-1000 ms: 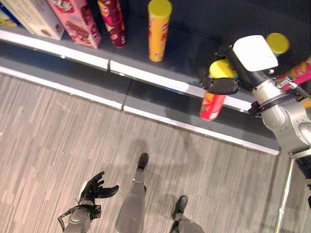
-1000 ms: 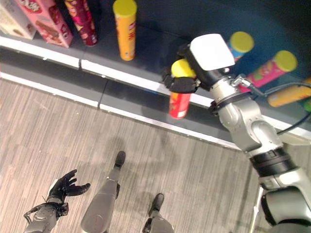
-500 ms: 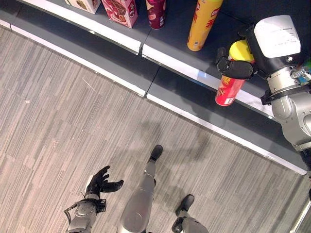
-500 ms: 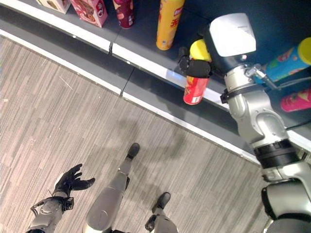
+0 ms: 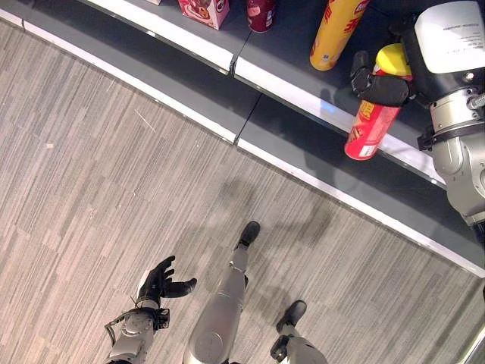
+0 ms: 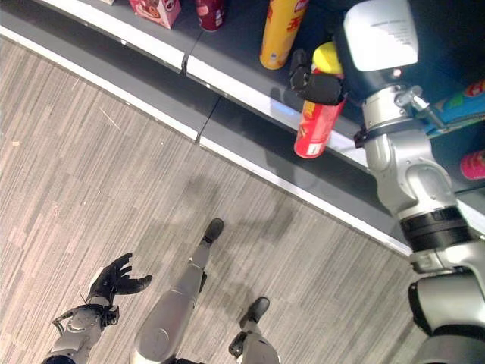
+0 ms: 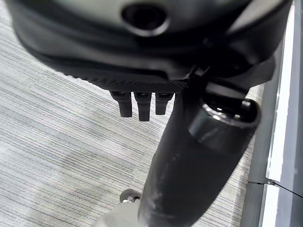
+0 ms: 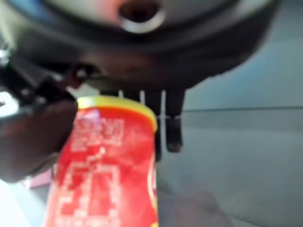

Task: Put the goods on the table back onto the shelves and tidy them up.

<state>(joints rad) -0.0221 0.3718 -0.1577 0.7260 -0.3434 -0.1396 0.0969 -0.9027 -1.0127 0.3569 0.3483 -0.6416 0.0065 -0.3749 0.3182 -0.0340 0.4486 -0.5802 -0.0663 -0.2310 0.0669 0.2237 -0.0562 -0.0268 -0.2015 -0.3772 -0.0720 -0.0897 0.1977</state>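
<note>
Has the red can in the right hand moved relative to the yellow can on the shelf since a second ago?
Yes. The red can, gripped by the right hand, has closed in on the standing yellow can and now hangs beside it, at the shelf's white edge.

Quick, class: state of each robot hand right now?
Left hand: open, holding nothing.
Right hand: shut on the red can.

floor (image 5: 98,167): grey striped carpet | shelf (image 5: 288,83): dark, white-edged

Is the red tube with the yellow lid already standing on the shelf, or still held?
Held: the right hand grips the red tube with the yellow lid near its top, before the shelf edge.
</note>
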